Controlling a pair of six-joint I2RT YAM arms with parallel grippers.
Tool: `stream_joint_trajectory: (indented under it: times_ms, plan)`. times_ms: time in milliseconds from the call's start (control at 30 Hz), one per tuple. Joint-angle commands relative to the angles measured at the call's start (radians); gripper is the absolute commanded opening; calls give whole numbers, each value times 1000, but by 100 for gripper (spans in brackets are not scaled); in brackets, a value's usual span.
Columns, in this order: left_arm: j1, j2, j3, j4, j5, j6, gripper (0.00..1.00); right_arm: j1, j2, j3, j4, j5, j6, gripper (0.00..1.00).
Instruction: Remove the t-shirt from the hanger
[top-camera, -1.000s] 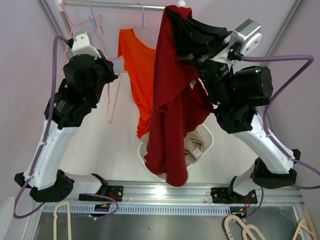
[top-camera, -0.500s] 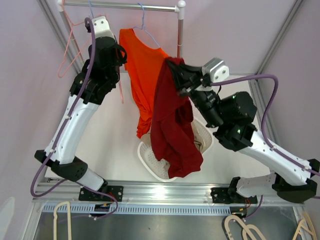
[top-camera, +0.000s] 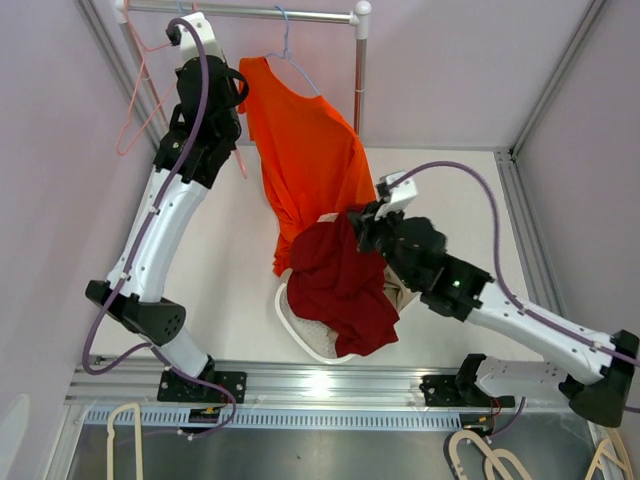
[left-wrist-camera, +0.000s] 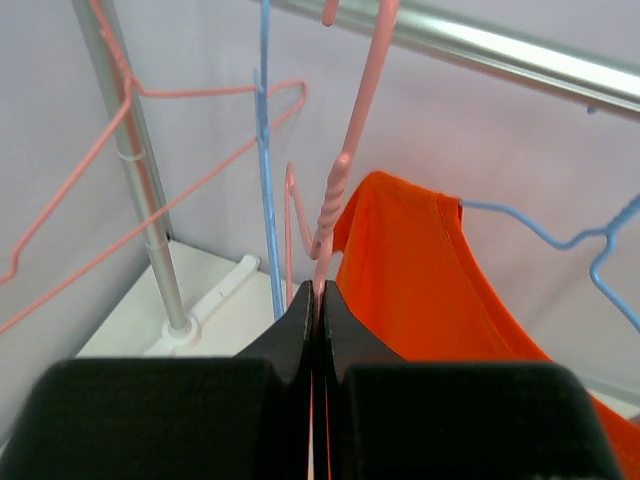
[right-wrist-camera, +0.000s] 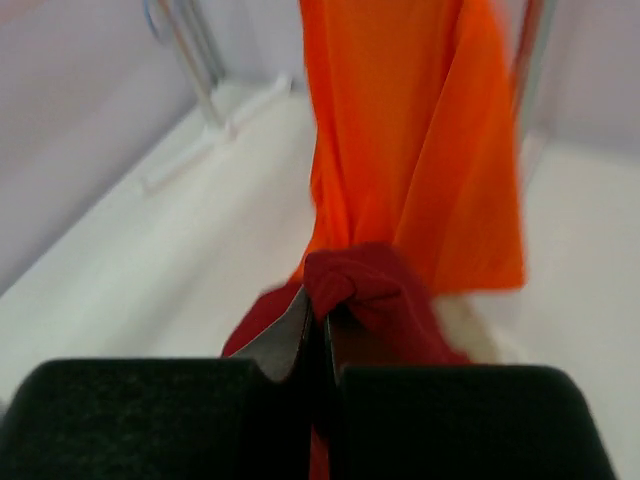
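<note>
A dark red t-shirt (top-camera: 340, 285) hangs bunched from my right gripper (top-camera: 357, 225), which is shut on its top fold, and its lower part drapes into the white basket (top-camera: 292, 322). In the right wrist view the jaws (right-wrist-camera: 320, 310) pinch the red cloth (right-wrist-camera: 380, 295). My left gripper (top-camera: 222, 88) is up by the rail (top-camera: 290, 14). It is shut (left-wrist-camera: 315, 295) on the twisted neck of a bare pink hanger (left-wrist-camera: 338, 190), whose hook reaches up to the rail (left-wrist-camera: 500, 50).
An orange t-shirt (top-camera: 305, 160) hangs on a blue hanger (top-camera: 285, 45) just behind the red one. Another pink hanger (top-camera: 135, 105) and an empty blue hanger (left-wrist-camera: 265, 150) hang at the rail's left end. A beige garment (top-camera: 402, 288) lies in the basket. Rack posts stand at both ends.
The right arm came down from rail height, bringing the red t-shirt to the basket. The left arm stretched back toward the rail with the pink hanger.
</note>
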Motion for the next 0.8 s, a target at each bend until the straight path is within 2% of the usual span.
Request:
stream_joint_trajectory:
  times_ms: [0, 133, 233, 433, 633, 767]
  plan:
    - [20, 1, 16, 133, 19, 59, 1, -3, 88, -55, -274, -119, 332, 0]
    - [36, -2, -25, 238, 35, 108, 1, -3, 264, -207, -286, -285, 493, 0]
    - [50, -1, -45, 291, 72, 114, 1, -2, 286, -253, -244, -327, 532, 0]
    - [85, 24, -50, 346, 166, 120, 1, -3, 237, -217, -304, -272, 504, 0]
    - [140, 41, -47, 380, 333, 102, 1, -2, 99, -187, -348, -278, 486, 0]
    - [159, 135, 56, 329, 374, 113, 1, -2, 9, -175, -375, -290, 481, 0]
